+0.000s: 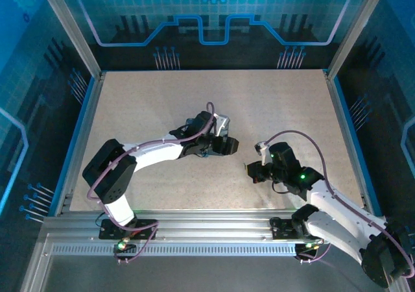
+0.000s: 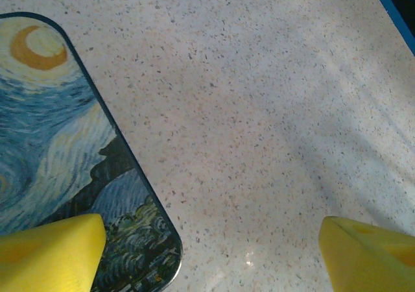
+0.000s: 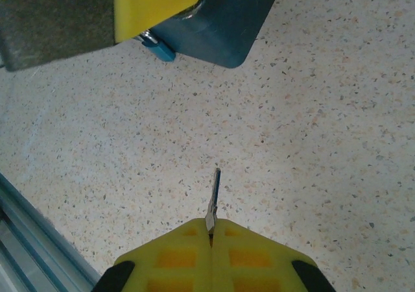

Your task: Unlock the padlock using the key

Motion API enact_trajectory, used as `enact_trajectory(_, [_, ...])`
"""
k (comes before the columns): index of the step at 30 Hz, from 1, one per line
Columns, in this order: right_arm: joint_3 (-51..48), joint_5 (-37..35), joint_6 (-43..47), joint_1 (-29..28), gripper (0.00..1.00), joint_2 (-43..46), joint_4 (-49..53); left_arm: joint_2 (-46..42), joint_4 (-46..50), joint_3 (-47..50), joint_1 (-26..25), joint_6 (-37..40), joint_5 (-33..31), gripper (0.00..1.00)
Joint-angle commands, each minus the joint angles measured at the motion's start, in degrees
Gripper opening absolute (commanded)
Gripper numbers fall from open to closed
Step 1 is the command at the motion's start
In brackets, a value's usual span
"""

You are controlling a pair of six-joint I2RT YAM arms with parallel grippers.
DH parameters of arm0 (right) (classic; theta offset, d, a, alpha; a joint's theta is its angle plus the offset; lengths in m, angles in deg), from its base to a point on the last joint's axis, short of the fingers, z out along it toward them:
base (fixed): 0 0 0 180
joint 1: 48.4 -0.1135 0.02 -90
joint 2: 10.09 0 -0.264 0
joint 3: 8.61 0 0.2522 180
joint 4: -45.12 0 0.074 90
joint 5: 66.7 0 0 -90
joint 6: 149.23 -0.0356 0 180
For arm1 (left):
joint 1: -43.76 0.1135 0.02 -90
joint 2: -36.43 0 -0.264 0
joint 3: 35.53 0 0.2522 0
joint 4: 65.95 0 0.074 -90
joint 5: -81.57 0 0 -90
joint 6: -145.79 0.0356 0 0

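Key (image 3: 213,198) juts lengthwise from the clenched right gripper (image 3: 211,230), pointing toward the likely padlock (image 3: 157,47) ahead at the tin (image 3: 220,26); left gripper (image 2: 211,240) gapes.

A robot lab's test cell: aluminium posts (image 1: 71,29) and blue circuit-pattern wall panels (image 1: 214,13) fence a speckled surface (image 1: 272,104); the left arm (image 1: 149,154) and right arm (image 1: 337,204) are bolted to a metal rail (image 1: 207,230).

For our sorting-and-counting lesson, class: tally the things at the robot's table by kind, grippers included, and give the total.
grippers: 2 (left gripper, right gripper)
painted tin: 1
key: 1, pinched in the right gripper
padlock: 1, small, at the tin's front
Total: 5
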State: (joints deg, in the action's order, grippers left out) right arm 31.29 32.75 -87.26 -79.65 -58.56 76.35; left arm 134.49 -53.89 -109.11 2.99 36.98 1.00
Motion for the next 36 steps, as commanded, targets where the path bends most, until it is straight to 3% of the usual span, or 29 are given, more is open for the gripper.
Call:
enact_trajectory(1, [0.59,0.72,-0.08,-0.73,0.00,-0.14,-0.95,-1.05,4.60,2.86,-0.92,-2.21,2.48,0.86])
enact_trajectory(8, [0.33,0.61,-0.27,-0.88,0.00,-0.05,-1.03,-2.89,11.09,3.37,-2.81,0.61,0.96,0.83])
enact_trajectory(20, [0.48,4.10,-1.55,-1.28,0.00,-2.70,-5.29,-11.44,8.60,7.06,-3.18,-1.47,0.26,0.85])
enact_trajectory(26, [0.14,9.79,-4.04,-1.27,0.00,-4.97,-13.13,-18.75,8.71,9.75,-2.85,-2.41,-3.19,0.90])
enact_trajectory(36, [3.32,21.21,-7.81,2.42,0.00,-14.61,-25.97,-33.20,8.36,24.22,0.86,-9.69,-4.46,0.92])
